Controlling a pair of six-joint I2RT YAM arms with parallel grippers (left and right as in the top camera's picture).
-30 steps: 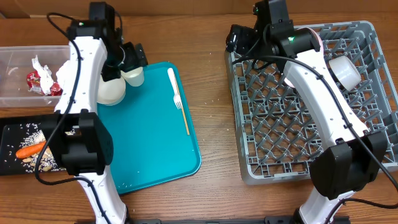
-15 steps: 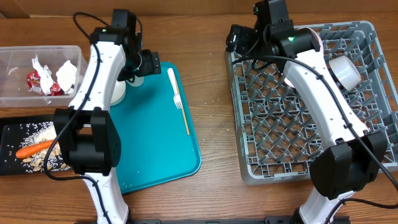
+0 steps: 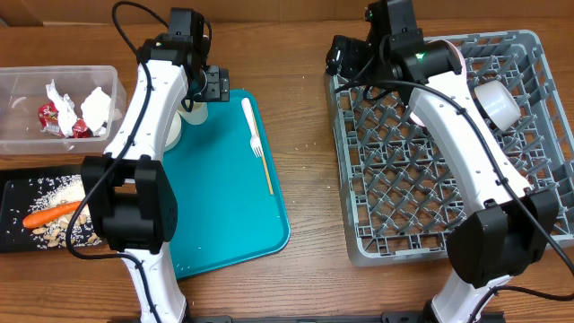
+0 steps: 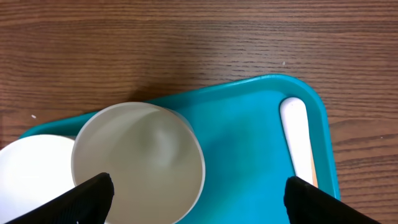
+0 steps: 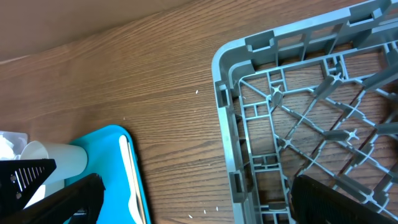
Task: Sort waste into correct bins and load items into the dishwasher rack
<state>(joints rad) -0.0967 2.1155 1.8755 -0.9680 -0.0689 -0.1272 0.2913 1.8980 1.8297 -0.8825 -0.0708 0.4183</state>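
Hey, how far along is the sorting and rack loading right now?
Done: red wrapper and napkins sit in the clear tub; carrot and scraps in the black tray; one bowl is in the rack. In hand: the open left end effector hovers over the cup. Left: cup, second bowl, fork, all on the teal tray.

Overhead looks down at a slant over everything. Left wrist looks down from close above the tray's [image 3: 224, 206] far edge; right wrist, farther off, shares that edge.
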